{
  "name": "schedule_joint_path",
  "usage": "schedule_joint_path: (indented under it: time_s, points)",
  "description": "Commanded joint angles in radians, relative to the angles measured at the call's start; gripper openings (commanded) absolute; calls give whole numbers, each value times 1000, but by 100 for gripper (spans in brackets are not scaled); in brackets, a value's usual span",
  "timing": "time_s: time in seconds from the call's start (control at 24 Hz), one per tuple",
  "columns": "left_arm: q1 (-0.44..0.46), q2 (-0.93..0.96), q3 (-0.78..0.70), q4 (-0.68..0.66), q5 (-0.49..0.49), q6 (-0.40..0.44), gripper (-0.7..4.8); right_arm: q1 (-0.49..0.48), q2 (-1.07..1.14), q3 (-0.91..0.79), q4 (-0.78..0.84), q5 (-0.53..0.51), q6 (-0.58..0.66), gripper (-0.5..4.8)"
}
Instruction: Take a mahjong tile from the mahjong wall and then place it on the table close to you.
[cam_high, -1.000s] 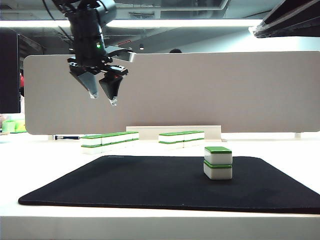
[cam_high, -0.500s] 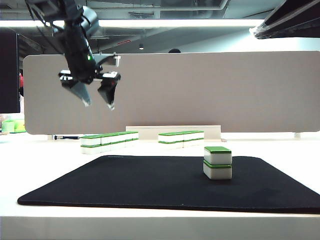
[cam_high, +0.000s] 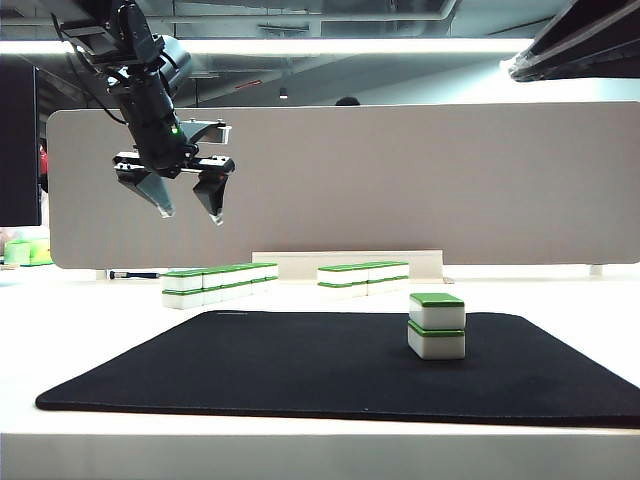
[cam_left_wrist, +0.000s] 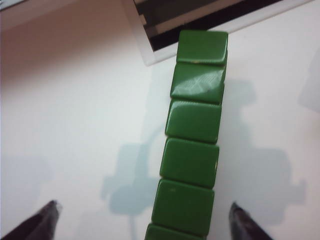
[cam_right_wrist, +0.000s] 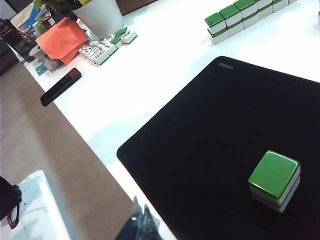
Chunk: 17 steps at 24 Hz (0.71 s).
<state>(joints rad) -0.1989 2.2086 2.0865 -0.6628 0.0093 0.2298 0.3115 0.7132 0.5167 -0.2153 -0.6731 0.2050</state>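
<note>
1. The left gripper (cam_high: 190, 205) hangs high in the air over the left end of the mahjong wall (cam_high: 218, 280), its two fingers spread wide with nothing between them; in the left wrist view the dark fingertips (cam_left_wrist: 37, 225) stand on either side of the wall's green tops (cam_left_wrist: 192, 145), well above them
2. The right gripper (cam_right_wrist: 142, 222) shows only as a dark blurred tip high above the table (cam_right_wrist: 125, 90); whether its fingers are apart or together cannot be told
3. Nearest lies the black mat (cam_high: 300, 365), and on its right part two tiles (cam_high: 436, 327) stand stacked, green top over white
4. Behind the mat, on the white table (cam_high: 90, 320), the wall runs as a low two-high line, with a second short run (cam_high: 365, 274) just to its right
5. A white board (cam_high: 400, 180) stands behind everything
</note>
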Motion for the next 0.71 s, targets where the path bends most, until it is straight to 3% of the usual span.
schedule_joint_path:
  time_s: [0.04,0.12,0.33,0.71]
  points:
    - [8,21,50,-28,42,-43,441,0,-1,3,13,2,1,-1]
    - [8,21,48,-48,43,-47,440,0,-1,3,14,2,1,-1]
    - [8,25,48,-262,37,-15,440,0,-2,3,14,1,1,-1]
    - [7,72,48,-301,10,51,441,0,-2,3,13,1,1,-1]
